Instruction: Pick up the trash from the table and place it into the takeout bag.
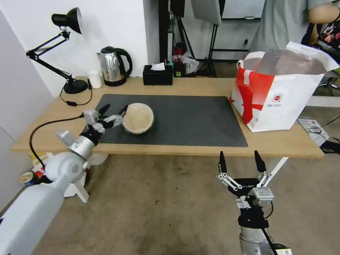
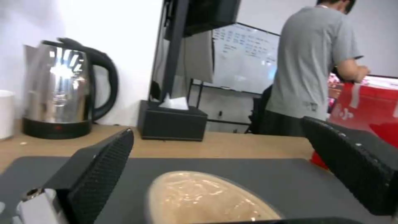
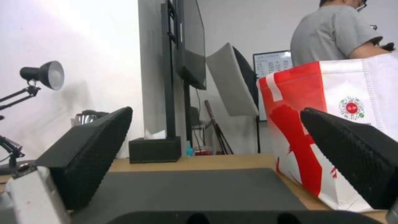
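A round beige lidded takeout bowl (image 1: pixel 138 118), the trash in view, sits on the left part of the dark grey mat (image 1: pixel 198 120) on the light-wood table (image 1: pixel 202 86). My left gripper (image 1: pixel 115 108) is open right beside the bowl's left side, fingertips reaching toward it. In the left wrist view the bowl (image 2: pixel 207 199) lies low between the spread black fingers (image 2: pixel 104 174). The white and red takeout bag (image 1: pixel 279 95) stands open at the table's right end, also seen in the right wrist view (image 3: pixel 352 124). My right gripper (image 1: pixel 241 159) is held open in front of the table's front edge, higher than the table top.
Along the back edge stand a black desk lamp (image 1: pixel 67 53), a white cup (image 1: pixel 95 79), a steel kettle (image 1: pixel 113 66) and a black tissue box (image 1: pixel 158 75). A black cable (image 1: pixel 46 125) loops over the table's left front corner. The mat between bowl and bag is bare.
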Tool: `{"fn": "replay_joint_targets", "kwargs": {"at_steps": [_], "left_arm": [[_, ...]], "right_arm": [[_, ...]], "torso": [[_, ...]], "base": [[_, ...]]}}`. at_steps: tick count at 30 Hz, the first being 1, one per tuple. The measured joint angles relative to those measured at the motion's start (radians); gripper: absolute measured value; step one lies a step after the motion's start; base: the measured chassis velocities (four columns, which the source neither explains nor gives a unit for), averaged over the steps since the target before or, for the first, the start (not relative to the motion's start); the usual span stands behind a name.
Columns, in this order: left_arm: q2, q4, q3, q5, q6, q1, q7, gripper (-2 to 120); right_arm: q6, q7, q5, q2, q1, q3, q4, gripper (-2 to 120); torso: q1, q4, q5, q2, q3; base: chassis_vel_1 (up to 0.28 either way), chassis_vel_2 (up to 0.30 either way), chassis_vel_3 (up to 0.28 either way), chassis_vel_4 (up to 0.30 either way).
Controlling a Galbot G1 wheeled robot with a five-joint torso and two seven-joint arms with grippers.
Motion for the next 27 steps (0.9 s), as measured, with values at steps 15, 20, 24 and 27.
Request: {"fn": "replay_joint_targets", "kwargs": {"at_steps": [15, 20, 24, 27], "left_arm": [[-0.012, 0.000, -0.043, -0.011, 0.001, 0.052, -0.003, 100], [-0.027, 0.008, -0.038, -0.019, 0.002, 0.051, -0.011, 100], [-0.049, 0.025, -0.020, -0.032, 0.007, 0.045, -0.027, 100], [-0.055, 0.035, -0.015, -0.034, 0.009, 0.044, -0.028, 100]], "right_arm": [[0.000, 0.000, 0.000, 0.000, 0.000, 0.000, 0.000, 100], [0.000, 0.000, 0.000, 0.000, 0.000, 0.000, 0.000, 100], [0.000, 0.000, 0.000, 0.000, 0.000, 0.000, 0.000, 100], [0.000, 0.000, 0.000, 0.000, 0.000, 0.000, 0.000, 100]], "torso": [[0.000, 0.0001, -0.0001, 0.000, 0.000], [0.000, 0.0001, 0.0003, 0.000, 0.000], [0.000, -0.0001, 0.0002, 0.000, 0.000], [0.000, 0.0000, 0.0000, 0.000, 0.000]], "base": [[0.000, 0.000, 0.000, 0.000], [0.000, 0.000, 0.000, 0.000], [0.000, 0.000, 0.000, 0.000], [0.000, 0.000, 0.000, 0.000]]}}
